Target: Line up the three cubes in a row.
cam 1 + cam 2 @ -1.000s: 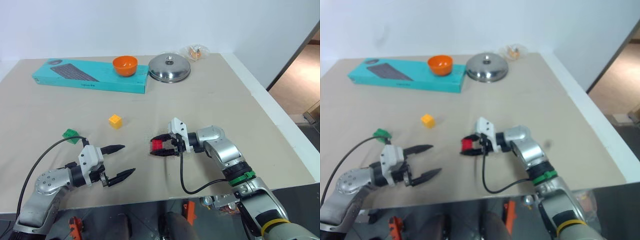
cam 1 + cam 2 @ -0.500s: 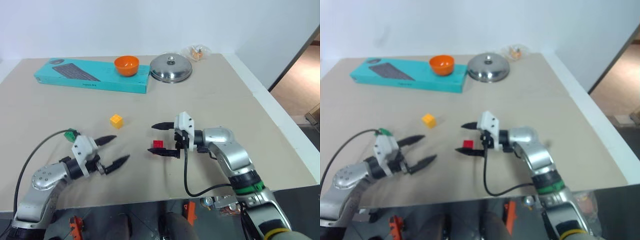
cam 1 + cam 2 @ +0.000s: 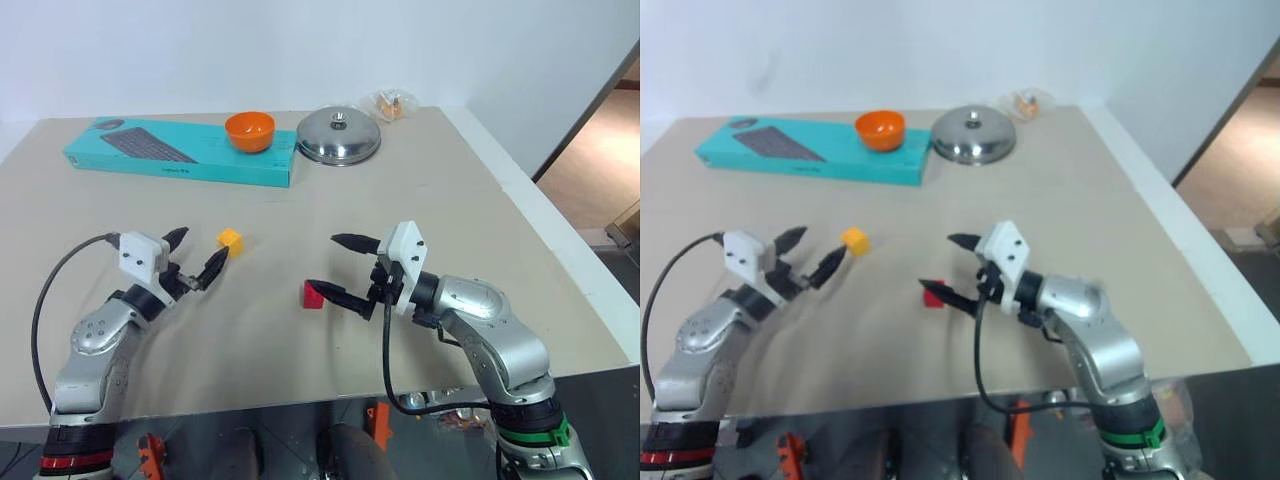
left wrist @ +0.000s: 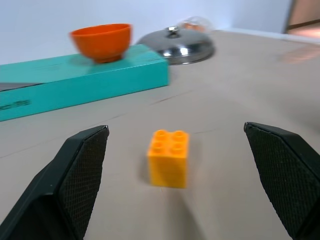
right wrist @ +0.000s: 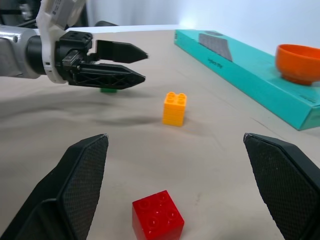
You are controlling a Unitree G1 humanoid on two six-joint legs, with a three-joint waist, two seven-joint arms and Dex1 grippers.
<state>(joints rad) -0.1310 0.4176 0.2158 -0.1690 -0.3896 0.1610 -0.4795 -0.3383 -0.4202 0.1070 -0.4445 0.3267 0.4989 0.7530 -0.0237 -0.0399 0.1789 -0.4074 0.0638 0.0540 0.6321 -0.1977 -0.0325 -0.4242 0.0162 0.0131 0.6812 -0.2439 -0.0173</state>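
Both my claws spread wide, empty. Small red studded plastic cube (image 3: 313, 294) on table below right claw (image 3: 336, 266); yellow studded cube (image 3: 230, 240) at left claw's (image 3: 194, 254) 1 o'clock; green cube (image 5: 108, 90) left of it.

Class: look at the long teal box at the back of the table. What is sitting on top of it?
An orange bowl rests upright on the teal box, near its end beside the metal lid. A keyboard picture is printed on the box top. The box's contents are hidden.

A plain white wall (image 3: 300, 50) is standing behind the beige table (image 3: 420, 190), whose white edge (image 3: 560, 235) is running along the right beside a brownish floor (image 3: 600, 165).
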